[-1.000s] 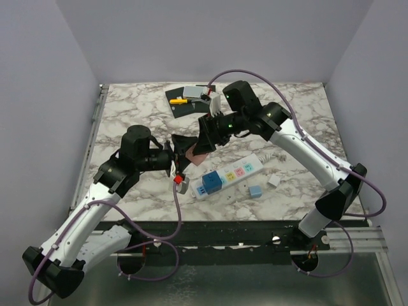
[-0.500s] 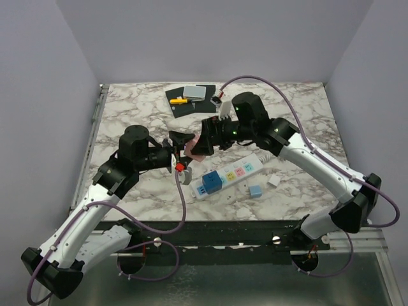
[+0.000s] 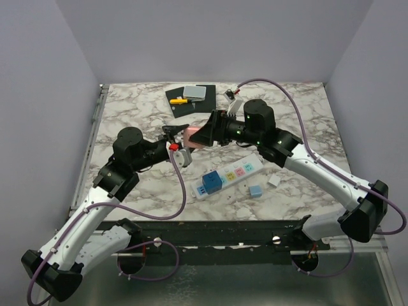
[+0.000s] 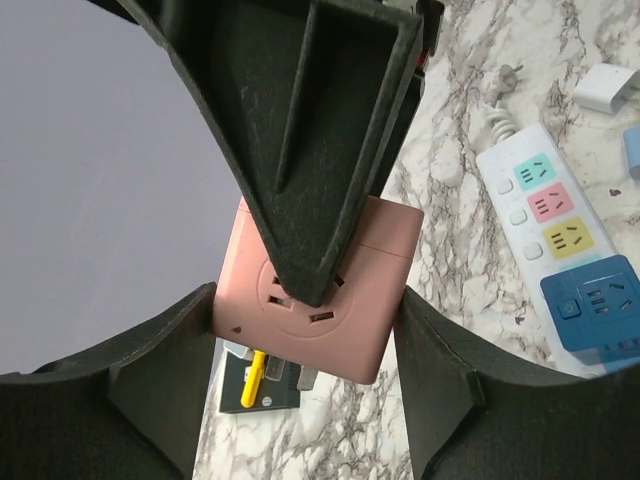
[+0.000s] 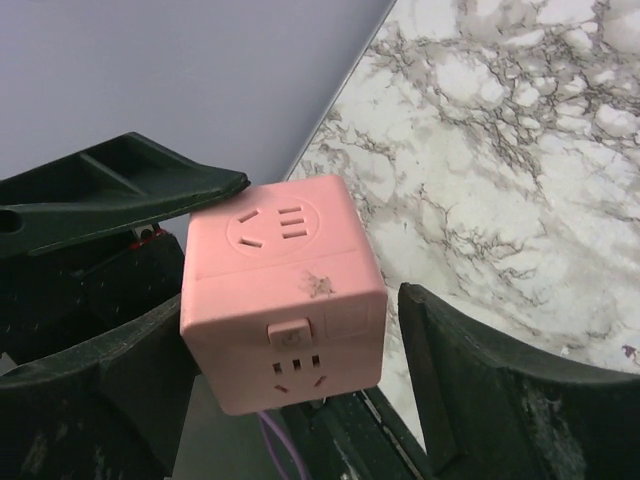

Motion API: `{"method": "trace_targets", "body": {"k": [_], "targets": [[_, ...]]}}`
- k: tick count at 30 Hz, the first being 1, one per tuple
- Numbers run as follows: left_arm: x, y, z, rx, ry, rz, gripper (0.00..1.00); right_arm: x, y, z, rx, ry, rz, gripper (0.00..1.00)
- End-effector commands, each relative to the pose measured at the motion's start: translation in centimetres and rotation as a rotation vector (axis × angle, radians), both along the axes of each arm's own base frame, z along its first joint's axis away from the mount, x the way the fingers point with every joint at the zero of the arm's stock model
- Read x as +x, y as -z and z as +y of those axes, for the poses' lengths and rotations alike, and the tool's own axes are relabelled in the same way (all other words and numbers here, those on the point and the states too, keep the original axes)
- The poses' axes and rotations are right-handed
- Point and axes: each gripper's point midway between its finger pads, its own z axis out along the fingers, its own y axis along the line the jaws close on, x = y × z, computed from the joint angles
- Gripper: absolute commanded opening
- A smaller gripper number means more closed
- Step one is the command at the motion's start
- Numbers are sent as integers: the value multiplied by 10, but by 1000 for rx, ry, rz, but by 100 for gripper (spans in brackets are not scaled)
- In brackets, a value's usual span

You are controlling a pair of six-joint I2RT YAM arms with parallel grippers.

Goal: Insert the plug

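My left gripper [image 4: 305,310] holds the pink plastic cube socket [image 5: 285,290] clamped above the marbled tabletop [image 3: 127,108], my right gripper [image 5: 296,305] straddling it, jaws apart.

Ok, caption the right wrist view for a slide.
Pink socket cube inside the open right claw, marble table behind.

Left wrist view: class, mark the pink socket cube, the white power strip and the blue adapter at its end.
pink socket cube [image 4: 365,310], left wrist view, on its socket face
white power strip [image 4: 565,238], left wrist view, on its yellow outlet
blue adapter [image 4: 600,305], left wrist view, on its top face
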Motion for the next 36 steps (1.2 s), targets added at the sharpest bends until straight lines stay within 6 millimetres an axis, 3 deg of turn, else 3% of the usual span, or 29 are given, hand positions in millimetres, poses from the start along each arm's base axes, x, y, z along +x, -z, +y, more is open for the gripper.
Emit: {"method": "trace_targets", "body": {"k": [1, 2, 5, 6, 7, 9, 10, 18, 22, 28, 36], "targets": [[0, -17, 2, -64, -26, -26, 0, 8, -14, 15, 66, -6, -4, 73], [0, -17, 3, -66, -30, -24, 0, 8, -14, 16, 66, -5, -2, 64], [-2, -11, 2, -74, -25, 8, 0, 9, -11, 10, 46, 19, 1, 26], [-2, -6, 1, -75, -22, 27, 10, 10, -10, 6, 30, 38, 1, 15], [-2, -1, 0, -78, -23, 56, 34, 11, -6, 0, 2, 59, 1, 6], [-2, 12, -1, -89, -35, 127, 87, 11, -1, -15, -76, 96, -16, 1], [-2, 20, -2, -94, -41, 170, 97, 12, 4, -25, -127, 111, -11, 1], [-19, 91, -13, -122, -50, 544, 99, 19, 69, -129, -545, 169, 113, 1], [-31, 129, -27, -67, -61, 668, 99, 20, 84, -167, -738, 211, 142, 1], [-36, 168, -48, 59, -97, 704, 99, 22, 111, -201, -959, 265, 194, 1], [-26, 199, -52, 159, -184, 686, 99, 27, 146, -216, -1111, 218, 200, 1]]}}
